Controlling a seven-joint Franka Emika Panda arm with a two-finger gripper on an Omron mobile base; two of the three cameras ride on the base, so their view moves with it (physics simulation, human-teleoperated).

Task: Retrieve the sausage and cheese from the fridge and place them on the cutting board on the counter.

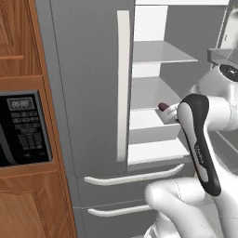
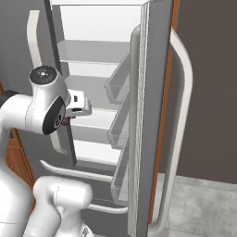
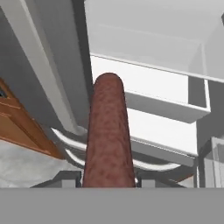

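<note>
While clamped together on the sausage (image 3: 108, 131), the fingers (image 3: 65, 178) stand in front of the open fridge (image 1: 88, 93), at the height of a middle shelf (image 1: 153, 125). Seen from the left base view as a small dark reddish end (image 1: 163, 107) just beside the white hand, over the front edge of that shelf. Seen from the hand view as a long brown cylinder rising from between the two dark tips, long axis straight along the line of the fingers, rounded free end pointing away from the hand toward the white shelves. Left door shut, with a long white vertical handle (image 1: 123, 83); right door (image 2: 152, 115) swung open, with clear bins on its inner side. Two drawers below with white horizontal handles (image 1: 135, 177). Brown wooden cabinet (image 1: 23, 46) left of the fridge, with a black microwave panel (image 1: 23, 128) set in it. Grey floor (image 2: 203, 208) at the lower right of the right base view, dark wall behind the open door.
</note>
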